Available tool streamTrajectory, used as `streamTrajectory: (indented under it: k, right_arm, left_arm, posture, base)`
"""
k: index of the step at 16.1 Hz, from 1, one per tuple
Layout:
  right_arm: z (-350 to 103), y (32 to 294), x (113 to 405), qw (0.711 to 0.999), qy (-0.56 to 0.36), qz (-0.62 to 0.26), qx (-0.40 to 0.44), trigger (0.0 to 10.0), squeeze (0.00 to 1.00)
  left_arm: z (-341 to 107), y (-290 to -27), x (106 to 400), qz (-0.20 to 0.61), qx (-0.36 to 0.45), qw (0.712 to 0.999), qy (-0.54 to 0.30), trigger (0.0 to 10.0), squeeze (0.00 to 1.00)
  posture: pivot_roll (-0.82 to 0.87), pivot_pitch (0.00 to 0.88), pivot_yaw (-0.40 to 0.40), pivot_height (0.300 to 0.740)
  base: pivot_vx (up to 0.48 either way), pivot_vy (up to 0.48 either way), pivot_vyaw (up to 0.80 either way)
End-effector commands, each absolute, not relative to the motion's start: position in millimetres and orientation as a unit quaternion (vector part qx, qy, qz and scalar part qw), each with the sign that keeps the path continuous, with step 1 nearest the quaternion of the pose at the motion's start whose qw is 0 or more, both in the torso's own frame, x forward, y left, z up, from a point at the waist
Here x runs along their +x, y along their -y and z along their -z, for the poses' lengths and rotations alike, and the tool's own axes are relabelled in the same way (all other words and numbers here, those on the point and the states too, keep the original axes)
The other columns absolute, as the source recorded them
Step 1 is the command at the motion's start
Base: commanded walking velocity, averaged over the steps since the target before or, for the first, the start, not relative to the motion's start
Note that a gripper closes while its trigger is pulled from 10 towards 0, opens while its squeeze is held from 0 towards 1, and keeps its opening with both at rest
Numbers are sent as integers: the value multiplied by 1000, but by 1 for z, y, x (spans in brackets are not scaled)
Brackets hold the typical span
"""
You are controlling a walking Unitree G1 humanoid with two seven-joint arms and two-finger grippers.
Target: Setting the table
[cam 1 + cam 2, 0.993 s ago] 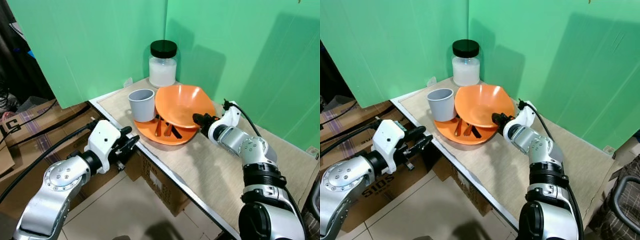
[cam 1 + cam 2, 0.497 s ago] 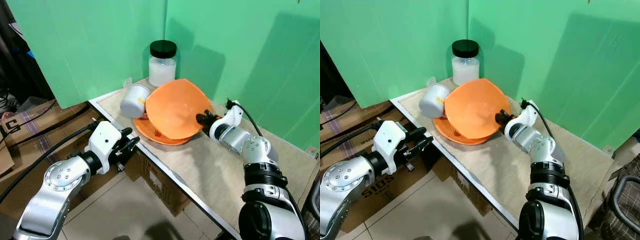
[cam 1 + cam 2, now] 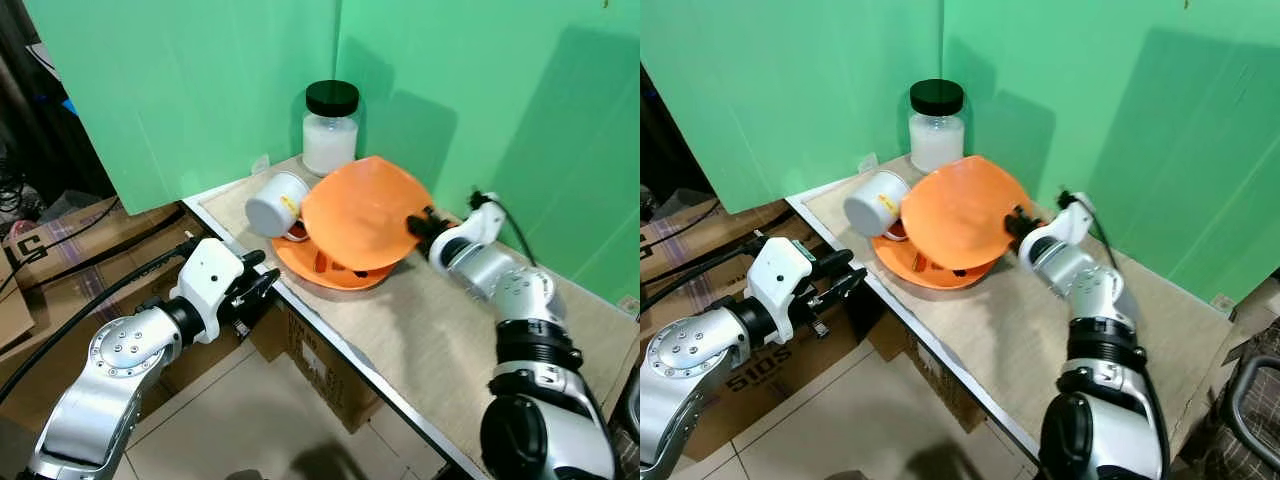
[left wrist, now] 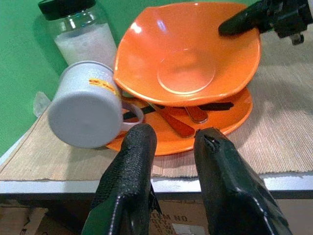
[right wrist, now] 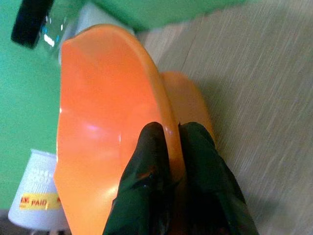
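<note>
Progress: early | right tool (image 5: pixel 168 147) pinches rim of orange plastic bowl (image 3: pixel 362 213), tilted above orange plate (image 4: pixel 230 120) near surface's front edge | grey mug (image 3: pixel 275 204) tipped over | left tool (image 4: pixel 171 142) unclenched, idle | cutlery unplaced.

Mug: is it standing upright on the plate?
No. The mug lies tipped on its side against the tilted bowl, at the edge of the plate.
</note>
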State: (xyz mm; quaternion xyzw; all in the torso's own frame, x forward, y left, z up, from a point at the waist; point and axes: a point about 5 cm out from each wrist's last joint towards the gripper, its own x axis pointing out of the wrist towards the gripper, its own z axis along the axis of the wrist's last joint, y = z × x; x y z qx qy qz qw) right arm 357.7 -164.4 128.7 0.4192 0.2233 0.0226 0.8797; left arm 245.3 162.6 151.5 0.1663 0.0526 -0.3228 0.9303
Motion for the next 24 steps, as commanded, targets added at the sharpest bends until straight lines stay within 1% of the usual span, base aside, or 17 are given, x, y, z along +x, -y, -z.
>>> streamTrajectory:
  k: [1,2,4,6,9,10,11,12,13,14,15,16,17,22,24]
  right_arm:
    - [-148,171,365,882,-181,-29,433,0,0]
    - [-155,174,365,881,-166,-34,441,0,0]
    - [-177,177,361,892,-134,-66,427,0,0]
    - [-184,179,357,898,-121,-74,416,0,0]
    - [-202,185,344,924,-55,-79,370,0,0]
    - [-213,189,333,935,-12,-84,344,1216,0]
    - [-223,195,317,943,32,-88,319,10000,0]
    - [-226,197,311,946,47,-89,307,10000,0]
    - [-232,199,297,959,76,-91,259,10000,0]
    - [-232,197,279,973,89,-92,191,10000,0]
    - [-230,195,273,978,89,-90,168,10000,0]
    - [-226,192,263,985,91,-80,126,10000,0]
    - [-215,190,254,988,90,-55,112,10000,0]
    - [-202,188,245,990,81,-8,116,10000,0]
    - [-195,189,245,990,68,5,120,10000,0]
  left_arm:
    - [-150,-162,246,326,171,928,-56,10000,0]
    - [-150,-162,246,326,171,928,-55,10000,0]
    - [-151,-161,248,326,170,928,-54,10000,0]
    - [-151,-160,249,328,171,928,-53,10000,0]
    - [-153,-157,254,323,167,931,-42,10000,0]
    - [-156,-156,257,309,165,936,-31,10000,0]
    - [-161,-156,263,279,157,947,-16,10000,0]
    - [-162,-155,264,266,153,952,-10,10000,0]
    - [-166,-154,267,238,134,962,0,10000,0]
    - [-170,-150,267,219,122,968,14,10000,0]
    - [-171,-148,267,215,123,969,20,10000,0]
    - [-174,-146,267,206,120,971,27,10000,0]
    - [-173,-142,267,202,113,972,25,10000,0]
    - [-173,-144,272,176,115,977,27,10000,0]
    - [-172,-145,269,170,117,978,27,10000,0]
  posture:
    - [116,0,-23,740]
    - [116,0,-23,740]
    - [110,0,-20,740]
    - [100,0,-15,740]
    - [88,0,-14,740]
    - [88,0,-14,740]
    - [82,0,-18,740]
    - [75,0,-18,740]
    - [69,0,-17,740]
    - [59,0,-16,740]
    - [59,0,-16,740]
    - [59,0,-16,740]
    - [51,0,-13,740]
    - [48,0,-16,740]
    - [61,0,-30,740]
  base:
    - [0,0,0]
    - [0,0,0]
    - [0,0,0]
    - [0,0,0]
    - [0,0,0]
    - [0,0,0]
    - [0,0,0]
    - [0,0,0]
    - [0,0,0]
    - [0,0,0]
    - [0,0,0]
    - [0,0,-569]
    - [0,0,-800]
    - [0,0,-800]
    - [0,0,0]
